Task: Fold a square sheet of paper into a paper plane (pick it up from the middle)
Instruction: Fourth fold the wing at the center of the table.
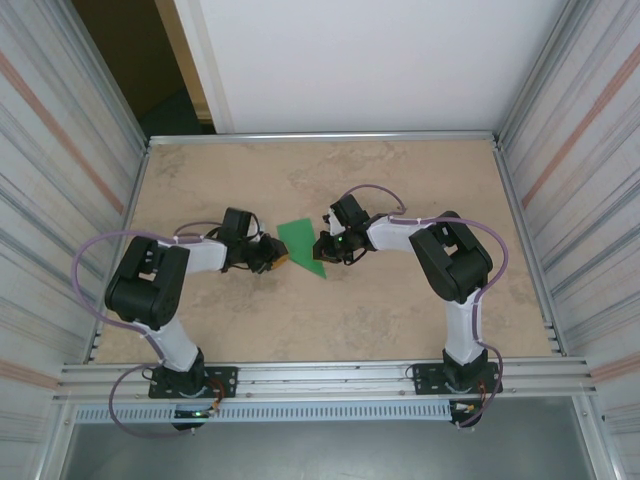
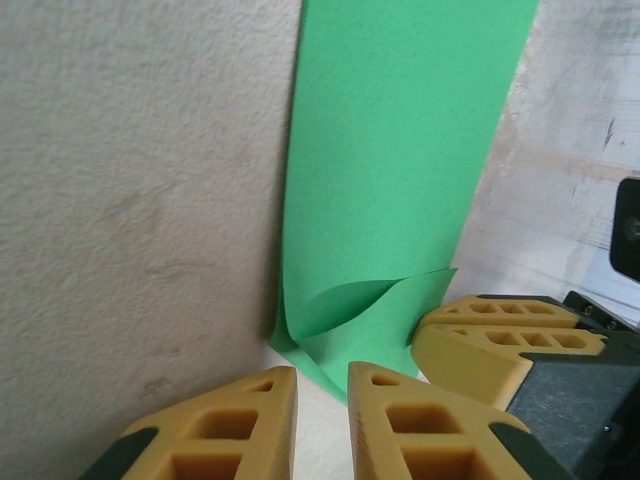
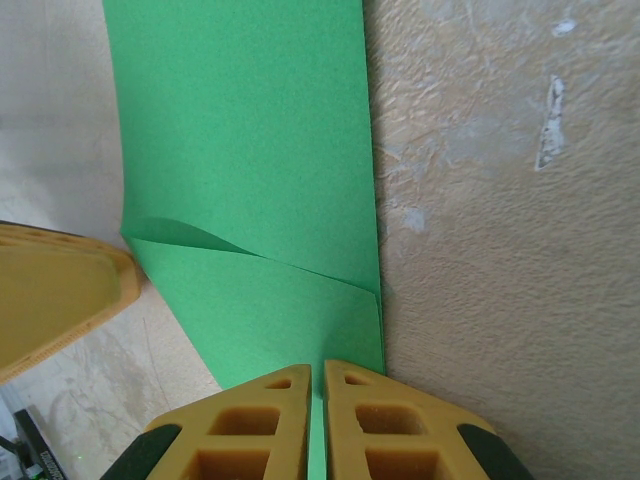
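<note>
The square sheet of paper [image 1: 300, 243], bright green and folded over on itself, lies at the middle of the table between both grippers. In the right wrist view the paper [image 3: 240, 140] has a loose upper layer curling up, and my right gripper [image 3: 316, 368] is slightly open at its near edge, with green showing between the fingers. My left gripper [image 2: 322, 375] stands slightly open at the paper's [image 2: 400, 150] lifted corner, with bare table in the narrow gap. From above, the left gripper [image 1: 275, 255] and right gripper [image 1: 322, 248] face each other across the sheet.
The tan table [image 1: 400, 310] is boxed in by ribbed metal walls left [image 1: 60, 170] and right [image 1: 580, 170] and a white back panel [image 1: 370, 60]. A metal rail [image 1: 320, 375] runs along the near edge by the arm bases.
</note>
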You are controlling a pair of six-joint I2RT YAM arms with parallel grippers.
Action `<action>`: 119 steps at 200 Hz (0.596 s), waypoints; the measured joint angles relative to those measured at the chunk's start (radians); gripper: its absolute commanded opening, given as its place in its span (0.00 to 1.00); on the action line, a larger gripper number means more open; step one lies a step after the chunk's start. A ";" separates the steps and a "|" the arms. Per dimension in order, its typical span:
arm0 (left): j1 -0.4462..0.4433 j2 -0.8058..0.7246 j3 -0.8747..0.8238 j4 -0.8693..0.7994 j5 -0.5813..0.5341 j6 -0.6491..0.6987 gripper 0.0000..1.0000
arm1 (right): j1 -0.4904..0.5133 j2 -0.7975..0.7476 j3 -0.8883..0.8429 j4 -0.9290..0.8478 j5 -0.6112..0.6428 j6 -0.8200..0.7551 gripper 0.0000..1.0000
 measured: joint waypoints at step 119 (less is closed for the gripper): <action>-0.001 0.043 0.019 0.014 0.007 -0.008 0.16 | 0.000 0.002 0.000 0.004 -0.001 0.000 0.13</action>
